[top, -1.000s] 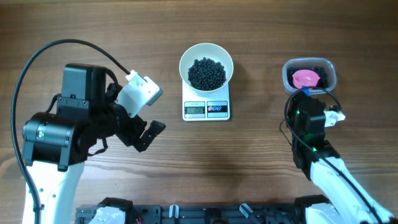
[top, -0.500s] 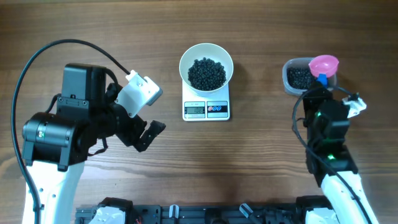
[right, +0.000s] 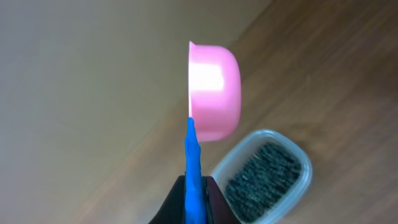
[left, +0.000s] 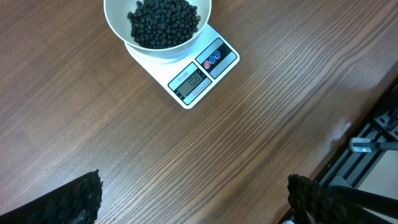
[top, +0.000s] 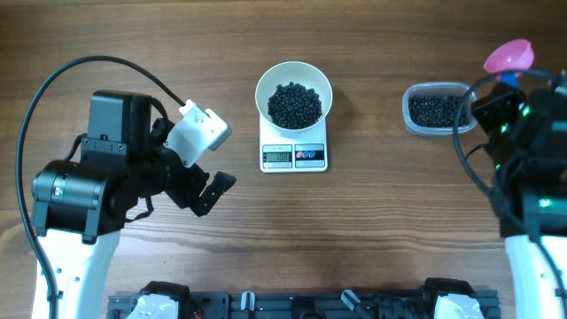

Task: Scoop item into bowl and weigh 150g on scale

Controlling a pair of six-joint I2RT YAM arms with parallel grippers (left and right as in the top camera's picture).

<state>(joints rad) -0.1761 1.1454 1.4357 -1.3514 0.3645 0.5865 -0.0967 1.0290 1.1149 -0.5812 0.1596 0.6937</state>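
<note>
At right wrist: right pincer (right: 194, 190) clamped on scoop (right: 214, 93) handle, cup edge-on; grip hidden overhead.
Left pincer (left: 194, 193): spread wide, angled over table (left: 249, 124).

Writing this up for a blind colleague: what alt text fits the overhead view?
A white bowl of black beans sits on a scale mid-table. The right hand holds a pink scoop near a tub of beans; the left hand is open.

Clear tub (top: 434, 86) on wooden table (top: 354, 230); pink blue-handled scoop (top: 508, 56) nearby.
</note>
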